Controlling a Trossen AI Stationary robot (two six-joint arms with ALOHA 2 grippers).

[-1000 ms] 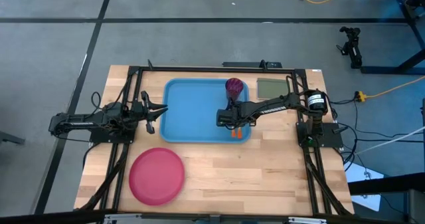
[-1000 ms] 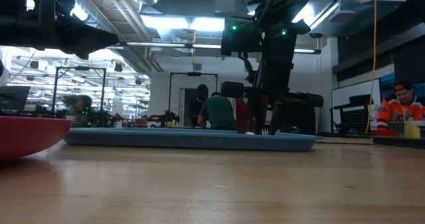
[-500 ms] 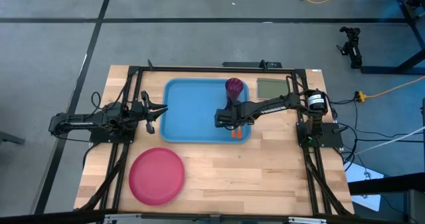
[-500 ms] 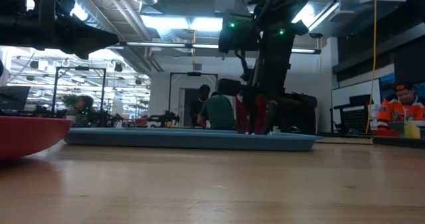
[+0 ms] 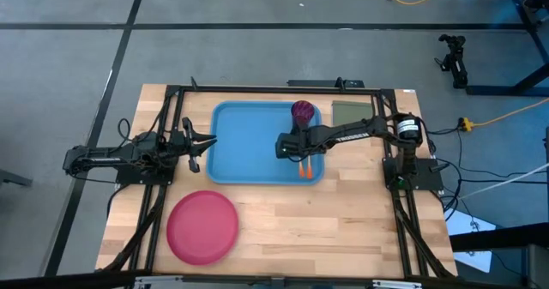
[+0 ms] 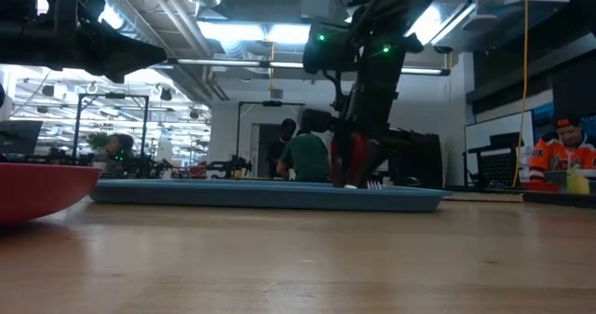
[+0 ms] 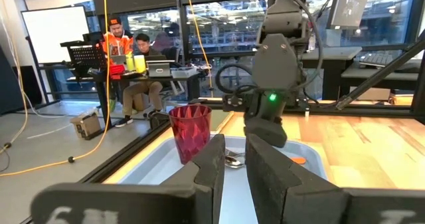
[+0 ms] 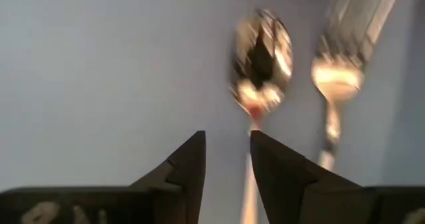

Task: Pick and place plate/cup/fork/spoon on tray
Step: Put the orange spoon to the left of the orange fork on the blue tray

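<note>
The light-blue tray [image 5: 249,143] lies at the table's far middle. The dark magenta cup [image 5: 302,111] stands upright in its far right corner and also shows in the left wrist view [image 7: 191,131]. The spoon [image 8: 262,58] and the fork [image 8: 345,51] lie side by side on the tray floor, and their orange handles [image 5: 304,171] point to the near rim. My right gripper [image 5: 283,146] hovers over the tray above the spoon's bowl, slightly open and empty. The pink-red plate [image 5: 202,227] rests on the table near the front left. My left gripper [image 5: 204,145] waits at the tray's left rim, its fingers a little apart.
An olive-green square pad [image 5: 347,113] lies right of the tray at the far edge. Bare wood runs along the table's near side, right of the plate. People sit in the room beyond the table [image 6: 303,156].
My right gripper has gone a little toward the table's left and far edges over the tray, away from the orange handles. The spoon and the fork have stayed on the tray.
</note>
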